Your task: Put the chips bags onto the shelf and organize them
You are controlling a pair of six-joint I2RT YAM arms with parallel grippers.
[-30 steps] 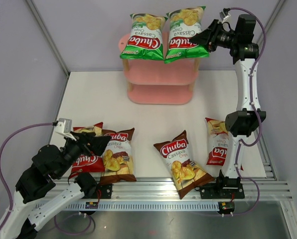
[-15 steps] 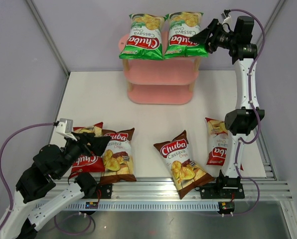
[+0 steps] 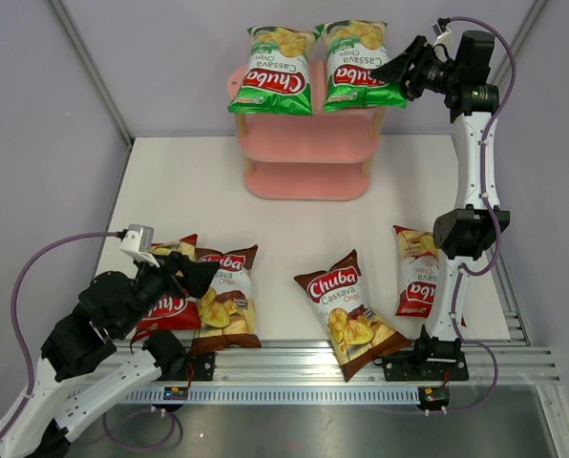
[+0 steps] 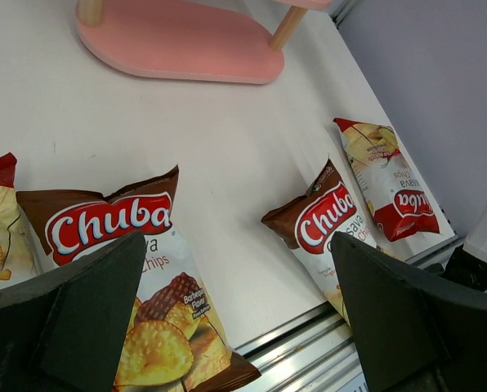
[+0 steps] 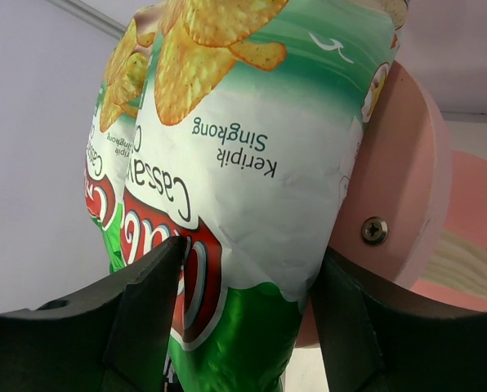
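Note:
Two green chips bags stand side by side on the top board of the pink shelf. My right gripper is open, its jaws either side of the right green bag's lower edge, by the top board. My left gripper is open and empty, hovering over a brown bag that lies next to a red bag. Another brown bag and a red bag lie at the front right.
The shelf's middle and bottom boards hold nothing. A metal rail runs along the near table edge. Grey walls close in behind and beside the shelf. The right arm's post rises next to the right red bag.
The right green bag has gone from tilted to upright on the top board, and the right gripper has drawn slightly right. The left arm has shifted a little to the right.

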